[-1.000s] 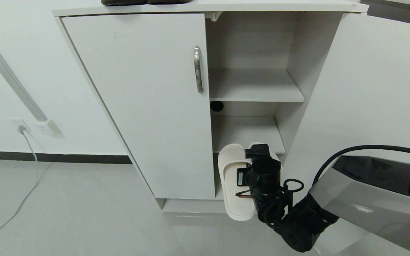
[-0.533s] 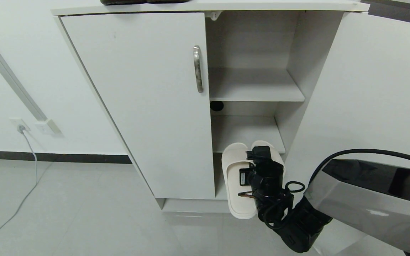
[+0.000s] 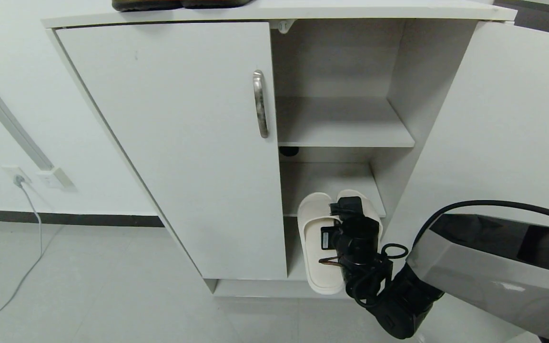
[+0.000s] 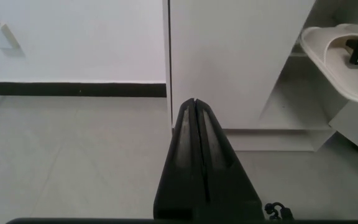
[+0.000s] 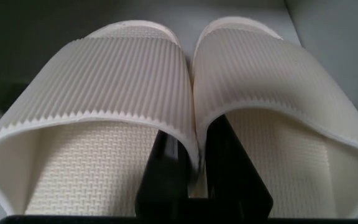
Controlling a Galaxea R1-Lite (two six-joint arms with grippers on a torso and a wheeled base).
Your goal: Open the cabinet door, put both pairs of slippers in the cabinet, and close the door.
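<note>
Right wrist view: right fingers (image 5: 165, 177) pinch the adjoining straps of both cream ribbed slippers (image 5: 123, 81), so one grasp carries the pair; left fingers (image 4: 185, 143) clenched.

Right pincer (image 3: 347, 206): black, blocky housing; a white label (image 3: 324, 238) is fixed on its side. Just behind it, thin black cables (image 3: 393, 250) are looped and a copper-coloured wire (image 3: 327, 260) is seen. Farther back, a glossy grey angular shell (image 3: 484, 276) is fitted, arched over by a thick black cable (image 3: 493, 204).
Left pincer (image 4: 194, 106): two long matt black fingers (image 4: 182, 143), tapered, parted by a thin seam.
</note>
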